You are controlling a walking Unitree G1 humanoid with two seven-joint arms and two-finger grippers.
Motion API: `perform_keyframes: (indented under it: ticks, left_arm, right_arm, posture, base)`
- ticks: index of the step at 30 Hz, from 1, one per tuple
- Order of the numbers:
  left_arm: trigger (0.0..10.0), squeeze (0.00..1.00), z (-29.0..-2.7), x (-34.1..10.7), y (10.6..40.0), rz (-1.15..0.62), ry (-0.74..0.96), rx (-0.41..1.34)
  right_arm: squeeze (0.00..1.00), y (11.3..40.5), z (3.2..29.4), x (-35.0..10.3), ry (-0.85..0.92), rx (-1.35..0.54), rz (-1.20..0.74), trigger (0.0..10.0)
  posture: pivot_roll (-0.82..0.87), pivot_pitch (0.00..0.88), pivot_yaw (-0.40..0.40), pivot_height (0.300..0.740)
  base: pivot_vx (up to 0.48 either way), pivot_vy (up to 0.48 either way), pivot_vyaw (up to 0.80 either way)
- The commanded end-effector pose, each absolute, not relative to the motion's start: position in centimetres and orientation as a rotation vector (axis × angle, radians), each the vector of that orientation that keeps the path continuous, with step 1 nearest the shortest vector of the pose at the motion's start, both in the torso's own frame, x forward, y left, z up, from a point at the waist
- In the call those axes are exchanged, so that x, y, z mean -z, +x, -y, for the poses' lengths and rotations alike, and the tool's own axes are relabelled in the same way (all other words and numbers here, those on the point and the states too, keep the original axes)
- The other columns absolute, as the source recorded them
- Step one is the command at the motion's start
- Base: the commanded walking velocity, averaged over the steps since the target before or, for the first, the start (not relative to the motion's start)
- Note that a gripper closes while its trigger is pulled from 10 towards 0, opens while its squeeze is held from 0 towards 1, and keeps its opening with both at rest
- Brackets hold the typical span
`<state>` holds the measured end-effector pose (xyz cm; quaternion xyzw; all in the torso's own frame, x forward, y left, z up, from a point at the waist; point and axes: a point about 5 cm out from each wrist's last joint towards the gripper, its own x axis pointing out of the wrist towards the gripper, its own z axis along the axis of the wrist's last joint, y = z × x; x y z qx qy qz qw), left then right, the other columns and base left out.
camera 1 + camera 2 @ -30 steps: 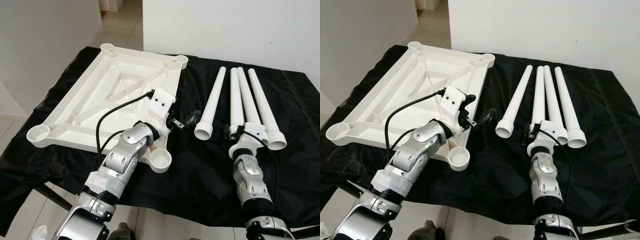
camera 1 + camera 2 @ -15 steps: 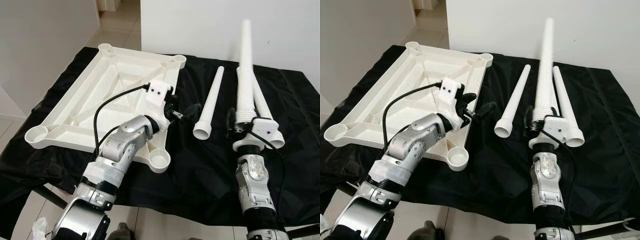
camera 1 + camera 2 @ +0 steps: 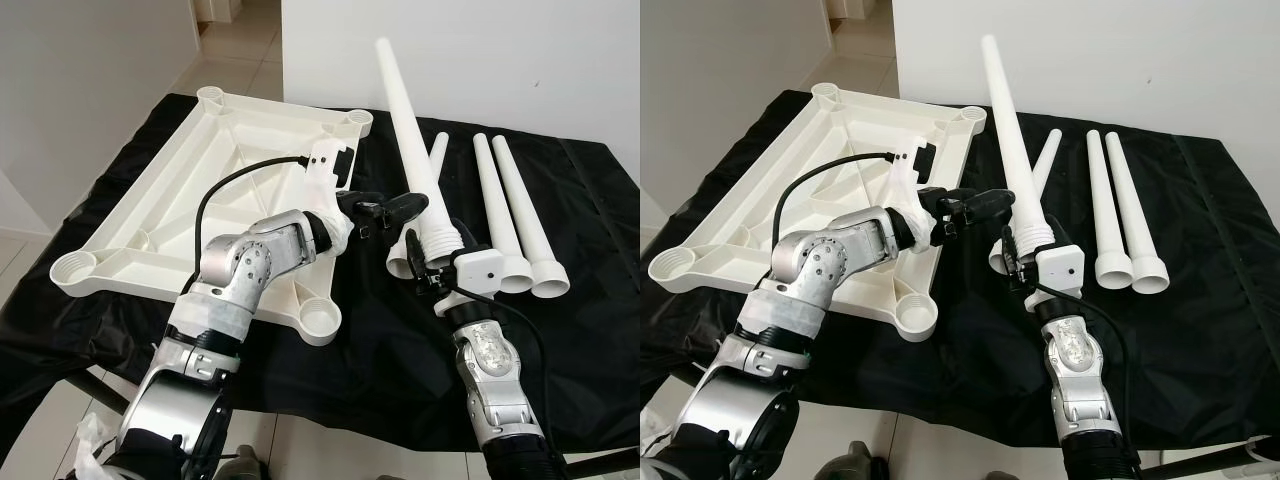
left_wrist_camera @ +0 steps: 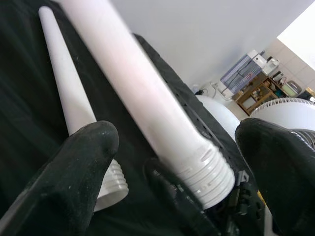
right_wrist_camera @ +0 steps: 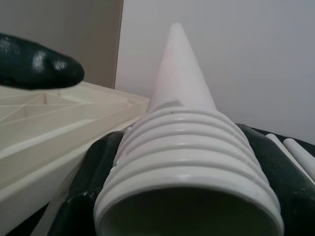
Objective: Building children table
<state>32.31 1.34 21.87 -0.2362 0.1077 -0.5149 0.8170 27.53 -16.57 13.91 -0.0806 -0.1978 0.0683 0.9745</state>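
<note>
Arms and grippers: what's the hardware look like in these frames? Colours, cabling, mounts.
Both arms are silver metal with rounded, ribbed joint housings. The left arm has whitish wrap around its lower segment. A black cable loops from each forearm to a white plastic wrist block. The left gripper and right gripper have black fingers, thick and round-tipped in the left wrist view.

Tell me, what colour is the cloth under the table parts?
The cloth is plain black, seen best in the left eye view.

White table legs (image 3: 497, 200) and tabletop (image 3: 200, 190) on black cloth (image 3: 380, 330).
</note>
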Motion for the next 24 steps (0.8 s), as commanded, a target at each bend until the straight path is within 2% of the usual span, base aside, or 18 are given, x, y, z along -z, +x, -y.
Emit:
perform_keyframes:
  ticks: [1,10,16,24]
  left_arm:
    - [10.0,0.0,-1.0,-22.7,31.8,-0.207,-0.545,1.288]
    - [10.0,0.0,-0.7,-22.4,31.8,-0.313,-0.532,1.303]
    - [10.0,0.0,-0.9,-22.8,32.0,-0.391,-0.661,1.293]
    - [10.0,0.0,-1.1,-22.5,32.6,-0.449,-0.698,1.255]
  right_arm:
    - [0.0,27.2,15.9,-14.6,-0.17,-0.17,0.441,10.0]
    - [0.0,26.7,14.8,-15.1,-0.212,-0.233,0.465,10.0]
    - [0.0,25.6,13.8,-14.5,-0.234,-0.299,0.441,10.0]
    - [0.0,24.7,13.1,-13.6,-0.288,-0.36,0.414,10.0]
  posture:
    - [-0.01,0.0,0.009,0.74]
    - [-0.01,0.0,0.006,0.74]
    - [-0.01,0.0,0.011,0.74]
    - [-0.01,0.0,0.014,0.74]
  base:
    - [0.0,0.0,0.0]
    - [0.0,0.0,0.0]
    - [0.0,0.0,0.0]
    - [0.0,0.0,0.0]
